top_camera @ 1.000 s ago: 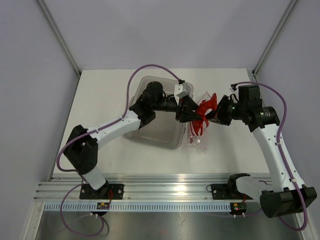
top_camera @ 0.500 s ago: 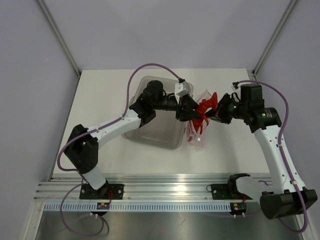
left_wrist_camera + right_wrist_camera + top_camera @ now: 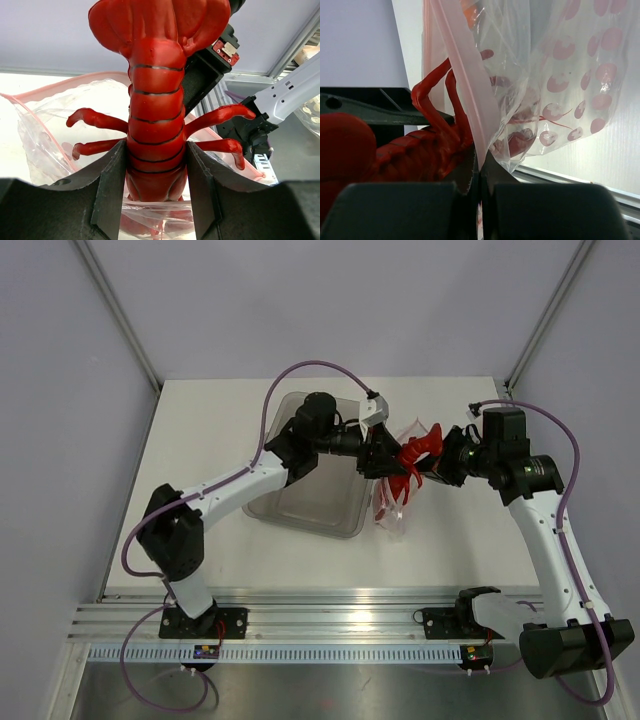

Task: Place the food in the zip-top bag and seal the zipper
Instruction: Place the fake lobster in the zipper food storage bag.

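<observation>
Nearest us, the two arm bases sit on the metal rail (image 3: 330, 625), and both arms reach out over the white table (image 3: 200, 430). On the left wrist camera the left gripper (image 3: 155, 175) fills the foreground. Its dark fingers (image 3: 112, 185) are set on either flank of the long red toy lobster (image 3: 155, 115), low on its segmented body, but they're easing open. The lobster's lower end dips behind the clear plastic at the mouth of the bag, while its legs and broad far end stand out above.

Over to the right wrist camera: the right gripper (image 3: 480, 175) is fully closed, pinching the floppy clear zip-top bag (image 3: 560, 75) with red printed dots right at its mouth edge. The thin pinkish zipper strip (image 3: 462, 75) runs down into the closed jaws. A patch of orange (image 3: 468, 9) shows at the top edge, but I can't tell what it is.

From above, the grippers meet mid-table with the lobster (image 3: 412, 455) between them and the bag (image 3: 392, 512) hanging below. The rigid clear rectangular tray (image 3: 310, 505) lies just left of the bag, beneath the left arm.
</observation>
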Tool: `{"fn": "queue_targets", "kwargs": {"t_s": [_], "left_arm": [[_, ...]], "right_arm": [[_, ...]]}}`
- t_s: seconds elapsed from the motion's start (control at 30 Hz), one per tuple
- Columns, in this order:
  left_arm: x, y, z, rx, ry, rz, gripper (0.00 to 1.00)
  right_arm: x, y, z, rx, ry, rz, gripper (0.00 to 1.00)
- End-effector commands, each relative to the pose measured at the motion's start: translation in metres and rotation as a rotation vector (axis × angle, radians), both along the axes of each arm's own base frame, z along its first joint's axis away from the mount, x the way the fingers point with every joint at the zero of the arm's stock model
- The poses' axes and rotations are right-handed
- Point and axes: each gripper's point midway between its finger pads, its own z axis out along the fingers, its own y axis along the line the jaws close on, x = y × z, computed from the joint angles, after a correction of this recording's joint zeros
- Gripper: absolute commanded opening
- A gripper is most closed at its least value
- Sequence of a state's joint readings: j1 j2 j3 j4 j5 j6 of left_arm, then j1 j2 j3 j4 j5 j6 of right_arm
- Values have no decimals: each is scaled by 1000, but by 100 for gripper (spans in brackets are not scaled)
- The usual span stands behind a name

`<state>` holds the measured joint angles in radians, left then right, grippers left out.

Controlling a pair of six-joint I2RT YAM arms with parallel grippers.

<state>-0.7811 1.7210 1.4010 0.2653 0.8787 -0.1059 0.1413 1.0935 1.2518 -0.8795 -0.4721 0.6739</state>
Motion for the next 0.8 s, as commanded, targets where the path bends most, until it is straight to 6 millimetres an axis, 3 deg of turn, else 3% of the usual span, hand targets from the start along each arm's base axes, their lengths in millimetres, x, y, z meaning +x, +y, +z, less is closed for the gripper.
{"fn": "queue_targets", "kwargs": {"t_s": [0.0, 0.03, 0.1, 0.23, 0.37, 0.5, 0.67, 0.7, 0.73, 0.77], "left_arm": [[19, -7, 26, -15, -40, 81, 53], [19, -4, 21, 23, -9, 86, 59], [19, -2, 36, 28, -7, 100, 64], [16, 16, 52, 65, 33, 179, 58], [4, 32, 63, 74, 57, 202, 57], [-11, 42, 63, 72, 112, 189, 57], [-15, 47, 39, 98, 170, 203, 64], [-10, 48, 38, 98, 183, 246, 63], [-5, 50, 35, 106, 201, 283, 48], [2, 51, 35, 108, 222, 326, 41]], "right_arm": [[-19, 20, 20, 96, -36, 110, 0], [-18, 19, 18, 88, -34, 102, 0], [-16, 18, 13, 78, -24, 95, 0], [-15, 16, 9, 63, -19, 86, 0], [-13, 15, 10, 63, -27, 75, 0], [-11, 16, 14, 75, -39, 73, 0], [-10, 18, 16, 88, -41, 75, 0], [-10, 18, 17, 90, -46, 78, 0], [-10, 18, 17, 91, -43, 79, 0], [-11, 18, 17, 91, -49, 80, 0]]}}
